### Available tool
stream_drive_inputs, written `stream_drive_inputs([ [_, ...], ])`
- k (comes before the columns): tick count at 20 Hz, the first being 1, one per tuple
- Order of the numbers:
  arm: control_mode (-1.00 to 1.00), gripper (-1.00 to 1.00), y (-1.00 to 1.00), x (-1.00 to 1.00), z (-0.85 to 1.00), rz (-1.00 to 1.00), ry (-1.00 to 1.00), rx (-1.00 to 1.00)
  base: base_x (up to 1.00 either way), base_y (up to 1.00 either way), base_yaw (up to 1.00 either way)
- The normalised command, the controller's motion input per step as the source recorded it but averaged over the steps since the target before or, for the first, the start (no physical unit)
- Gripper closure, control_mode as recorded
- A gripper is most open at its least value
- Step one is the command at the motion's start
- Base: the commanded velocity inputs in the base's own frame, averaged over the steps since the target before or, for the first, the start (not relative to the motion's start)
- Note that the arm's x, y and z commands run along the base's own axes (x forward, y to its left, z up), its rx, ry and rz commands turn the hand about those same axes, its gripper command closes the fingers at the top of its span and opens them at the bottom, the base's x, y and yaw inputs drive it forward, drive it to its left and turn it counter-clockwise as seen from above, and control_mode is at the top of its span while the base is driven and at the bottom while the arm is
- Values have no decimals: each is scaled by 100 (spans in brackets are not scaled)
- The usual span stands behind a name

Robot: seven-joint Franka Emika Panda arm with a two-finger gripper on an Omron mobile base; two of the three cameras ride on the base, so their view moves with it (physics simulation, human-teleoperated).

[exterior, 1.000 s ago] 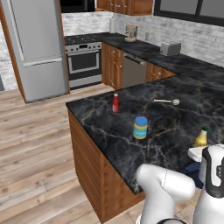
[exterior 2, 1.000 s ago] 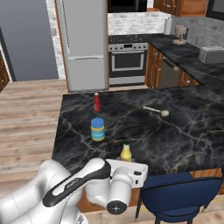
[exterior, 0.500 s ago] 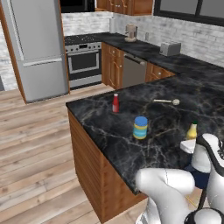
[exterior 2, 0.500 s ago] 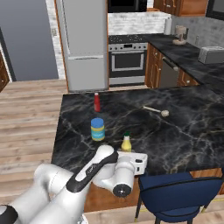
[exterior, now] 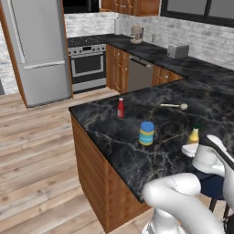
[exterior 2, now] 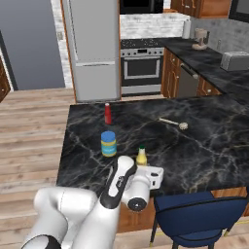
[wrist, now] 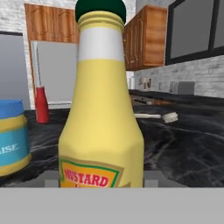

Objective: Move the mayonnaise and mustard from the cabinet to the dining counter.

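The gripper [exterior 2: 146,168] grips the mustard [exterior 2: 141,156] upright over the near edge of the dining counter [exterior 2: 204,151]. The mayonnaise [exterior 2: 108,143] stands just left and farther in. Beyond it stands a red bottle [exterior 2: 107,113]; a brush [exterior 2: 174,122] lies far right.

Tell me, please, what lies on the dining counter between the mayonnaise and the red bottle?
Nothing: in the left base view, only bare black marble of the dining counter separates the mayonnaise from the red bottle.
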Motion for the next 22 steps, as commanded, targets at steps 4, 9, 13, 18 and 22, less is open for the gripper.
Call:
stream_drive_inputs([
  [4,-100,100,0,37,-17,0,0,0,0,0,0],
  [9,-100,100,0,34,-18,0,0,0,0,0,0],
  [13,-100,100,0,28,-20,0,0,0,0,0,0],
  [18,-100,100,0,21,-20,0,-1,0,0,0,0],
  [22,-100,100,-5,19,-12,3,-3,0,0,0,0],
])
